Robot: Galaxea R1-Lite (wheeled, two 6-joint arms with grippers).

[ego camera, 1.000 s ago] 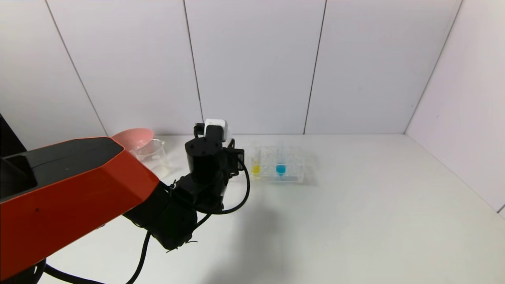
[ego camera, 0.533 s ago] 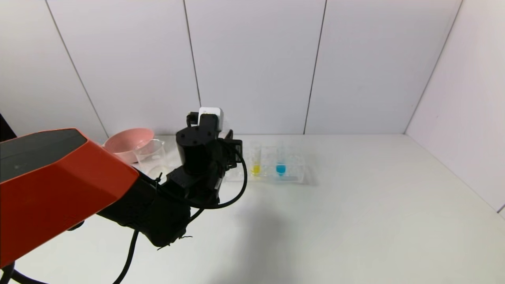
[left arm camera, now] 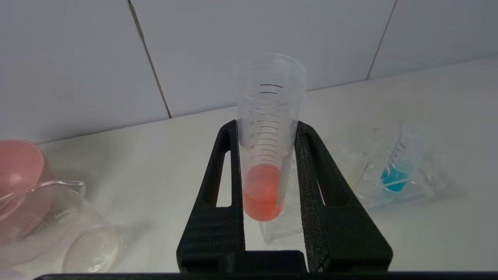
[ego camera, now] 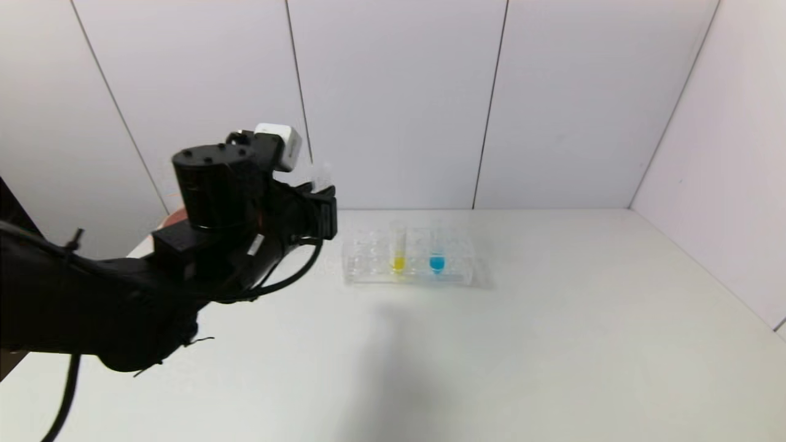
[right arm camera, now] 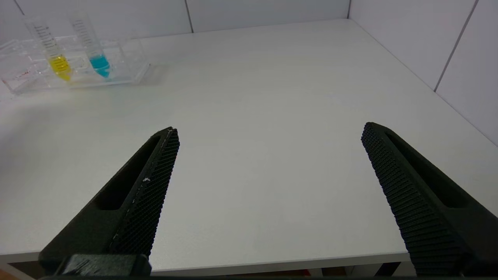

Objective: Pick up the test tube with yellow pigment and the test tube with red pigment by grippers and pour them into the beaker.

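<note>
My left gripper (left arm camera: 265, 126) is shut on the test tube with red pigment (left arm camera: 263, 194) and holds it upright, well above the table. In the head view this gripper (ego camera: 319, 205) hangs left of the rack, with the tube's clear top (ego camera: 320, 175) sticking out above it. The beaker (left arm camera: 58, 217) stands on the table below and to one side; in the head view my left arm hides it. The test tube with yellow pigment (ego camera: 398, 253) stands in the clear rack (ego camera: 368, 270) and also shows in the right wrist view (right arm camera: 58, 64). My right gripper (right arm camera: 268, 132) is open and empty over the table's near edge.
A blue-tipped tube (ego camera: 436, 263) stands in the rack next to the yellow one. A pink bowl (left arm camera: 17, 171) sits right behind the beaker. White wall panels close the table's far and right sides.
My left arm has risen and swung left with the red tube, away from the rack. It now covers the beaker and most of the bowl in the head view.
</note>
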